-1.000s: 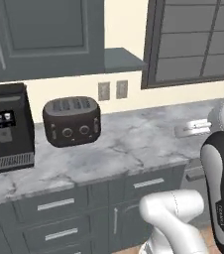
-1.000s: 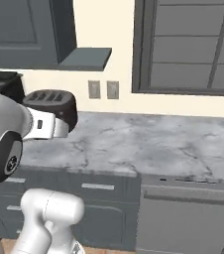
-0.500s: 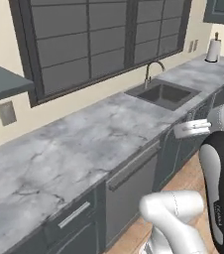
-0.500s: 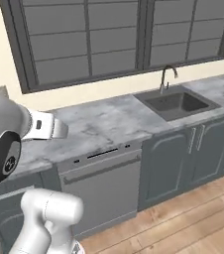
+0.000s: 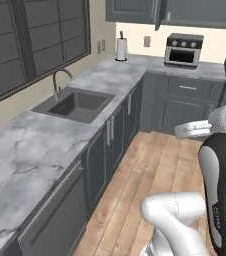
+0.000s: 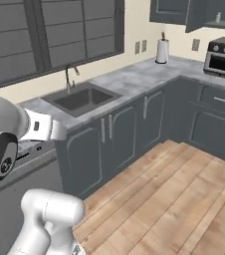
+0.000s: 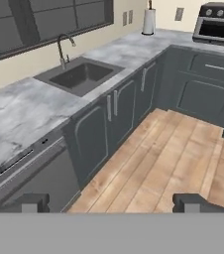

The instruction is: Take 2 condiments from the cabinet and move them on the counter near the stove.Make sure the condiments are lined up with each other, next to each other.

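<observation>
A robot arm on a driving base faces an L-shaped marble counter (image 5: 30, 145), its gripper (image 7: 111, 202) empty with the jaws spread wide over bare wood floor. This looks like the approach step, with no condiment picked up yet: beyond the sink (image 5: 75, 105), in the far corner, stand a paper-towel roll (image 5: 121, 48) and a toaster oven (image 5: 184, 50), and above the oven a dark wall cabinet (image 6: 206, 12) stands open with one small pale container (image 6: 218, 17) just visible inside. Next, the base probably needs to get near that cabinet so the arm can reach up; the stove's place cannot be told.
</observation>
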You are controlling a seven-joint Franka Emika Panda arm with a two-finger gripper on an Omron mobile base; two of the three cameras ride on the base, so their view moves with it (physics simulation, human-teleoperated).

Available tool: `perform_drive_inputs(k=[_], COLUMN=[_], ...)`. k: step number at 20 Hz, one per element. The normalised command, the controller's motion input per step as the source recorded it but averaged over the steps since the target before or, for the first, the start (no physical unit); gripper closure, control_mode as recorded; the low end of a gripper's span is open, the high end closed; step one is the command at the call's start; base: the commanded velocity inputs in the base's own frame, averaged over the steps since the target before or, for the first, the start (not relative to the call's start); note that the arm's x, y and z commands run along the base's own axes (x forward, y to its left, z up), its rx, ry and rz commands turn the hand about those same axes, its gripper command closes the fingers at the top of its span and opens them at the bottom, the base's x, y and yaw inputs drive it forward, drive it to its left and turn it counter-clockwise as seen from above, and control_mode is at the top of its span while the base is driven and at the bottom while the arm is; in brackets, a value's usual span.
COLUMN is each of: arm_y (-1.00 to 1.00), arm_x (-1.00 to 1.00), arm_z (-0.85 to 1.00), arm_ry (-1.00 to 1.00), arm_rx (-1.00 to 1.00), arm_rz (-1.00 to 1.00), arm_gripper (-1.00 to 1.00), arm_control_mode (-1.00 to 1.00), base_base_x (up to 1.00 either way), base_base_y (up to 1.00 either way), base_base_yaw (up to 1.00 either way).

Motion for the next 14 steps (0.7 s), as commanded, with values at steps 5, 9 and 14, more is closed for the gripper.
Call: perform_drive_inputs(k=[5,9,14], arm_y=[0.0,0.0,0.0], arm_x=[0.0,0.0,0.0], arm_z=[0.0,0.0,0.0], arm_ry=[0.0,0.0,0.0], arm_rx=[0.0,0.0,0.0], arm_rz=[0.0,0.0,0.0], arm_gripper=[-1.0,-1.0,-1.0], arm_control_mode=[1.0,1.0,1.0], base_base_x=[0.76,1.0,1.0], base_base_y=[-0.98,-0.97,-0.85], base_base_yaw=[-0.15,-0.06,-0.04])
